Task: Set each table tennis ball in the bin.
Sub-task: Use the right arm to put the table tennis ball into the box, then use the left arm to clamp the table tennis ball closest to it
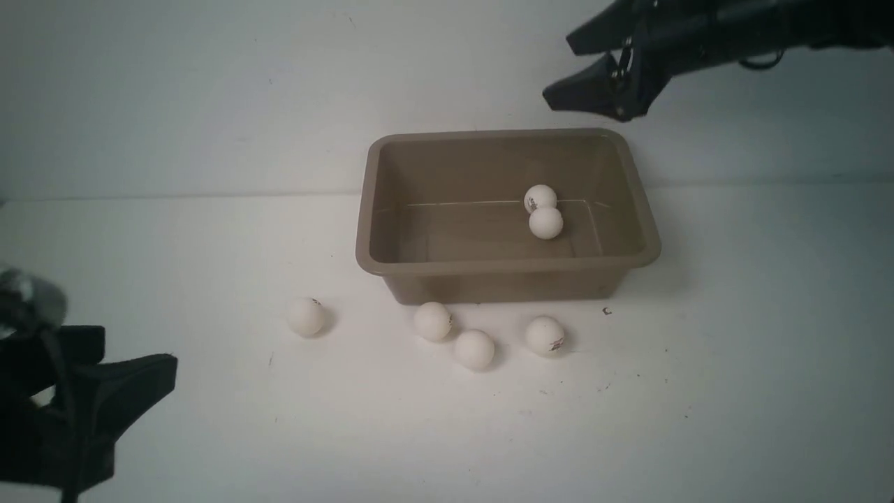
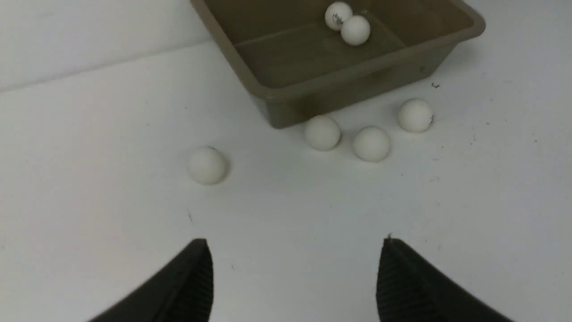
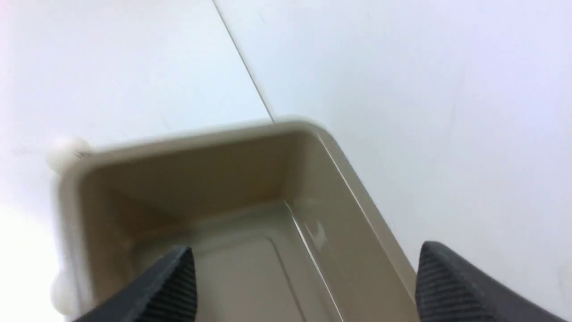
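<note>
Two table tennis balls (image 2: 355, 30) sit inside the bin (image 2: 357, 87), four outside.

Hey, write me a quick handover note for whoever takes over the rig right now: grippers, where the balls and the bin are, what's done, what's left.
The right gripper is open and empty, above the far right corner of the bin.
The left gripper is open and empty, high over the table at the near left.
Done: two table tennis balls lie close together in the bin.
Left: four on the table in front of the bin, one off to the left and three nearer its front wall.
</note>
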Motion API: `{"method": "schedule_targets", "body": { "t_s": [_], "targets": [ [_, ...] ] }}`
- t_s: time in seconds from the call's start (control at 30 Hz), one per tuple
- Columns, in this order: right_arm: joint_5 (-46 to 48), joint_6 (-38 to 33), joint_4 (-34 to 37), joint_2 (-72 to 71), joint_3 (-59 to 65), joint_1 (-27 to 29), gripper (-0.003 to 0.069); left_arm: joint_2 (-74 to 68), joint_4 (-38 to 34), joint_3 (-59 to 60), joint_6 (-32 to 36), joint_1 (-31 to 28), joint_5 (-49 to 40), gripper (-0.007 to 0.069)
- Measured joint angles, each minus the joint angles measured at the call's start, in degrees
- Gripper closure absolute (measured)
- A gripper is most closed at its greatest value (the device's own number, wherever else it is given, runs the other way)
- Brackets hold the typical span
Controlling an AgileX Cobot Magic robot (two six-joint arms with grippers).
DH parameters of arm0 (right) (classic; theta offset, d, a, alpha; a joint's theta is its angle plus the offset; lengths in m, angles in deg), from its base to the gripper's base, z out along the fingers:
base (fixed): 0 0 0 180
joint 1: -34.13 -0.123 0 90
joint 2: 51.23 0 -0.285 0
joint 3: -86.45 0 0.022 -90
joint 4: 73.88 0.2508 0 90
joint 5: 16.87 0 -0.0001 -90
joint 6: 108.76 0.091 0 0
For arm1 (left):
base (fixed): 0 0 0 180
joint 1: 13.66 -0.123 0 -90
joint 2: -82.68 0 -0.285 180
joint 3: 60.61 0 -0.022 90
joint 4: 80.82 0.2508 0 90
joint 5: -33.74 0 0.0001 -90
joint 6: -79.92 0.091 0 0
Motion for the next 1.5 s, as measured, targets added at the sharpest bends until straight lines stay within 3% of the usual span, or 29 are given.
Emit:
{"method": "schedule_targets", "body": {
  "t_s": [0.17, 0.33, 0.4, 0.57, 0.6, 0.67, 0.97, 1.27, 1.5],
  "targets": [
    [3.8, 1.2, -0.1, -3.1, 0.0, 0.0, 0.0067, -11.3, -3.3, 0.0, 10.1, 0.0, 3.3, 0.0174],
    [7.7, 4.9, -1.3, -4.6, 0.0, 0.0, 0.0068, -21.7, -11.9, -0.1, 28.5, 0.0, 5.8, 0.0174],
    [8.0, 6.6, -2.2, -4.8, 0.0, 0.0, 0.0068, -26.1, -16.9, -0.6, 38.8, 0.0, 9.0, 0.0174],
    [8.0, 7.6, -2.6, -4.8, 0.0, 0.0, 0.0068, -32.5, -29.0, -4.0, 53.7, 0.0, 13.9, 0.0174],
    [8.0, 7.6, -2.6, -4.8, 0.0, 0.0, 0.0068, -32.5, -29.0, -4.0, 54.1, 0.0, 13.9, 0.0174],
    [8.1, 7.7, -2.6, -4.8, 0.0, 0.0, 0.0068, -37.0, -36.0, -6.7, 57.1, 0.0, 14.7, 0.0165],
    [8.1, 7.7, -2.6, -4.8, 0.0, 0.0, 0.0068, -49.8, -40.2, -12.8, 56.5, 1.0, 15.2, 0.0091],
    [8.1, 7.7, -2.6, -4.8, 0.0, 0.0, 0.0068, -58.0, -34.0, -17.9, 48.9, 8.9, 17.8, 0.0122],
    [8.1, 7.7, -2.6, -4.8, 0.0, 0.0, 0.0069, -61.2, -27.8, -19.7, 40.5, 11.0, 23.0, 0.0123]
  ]
}}
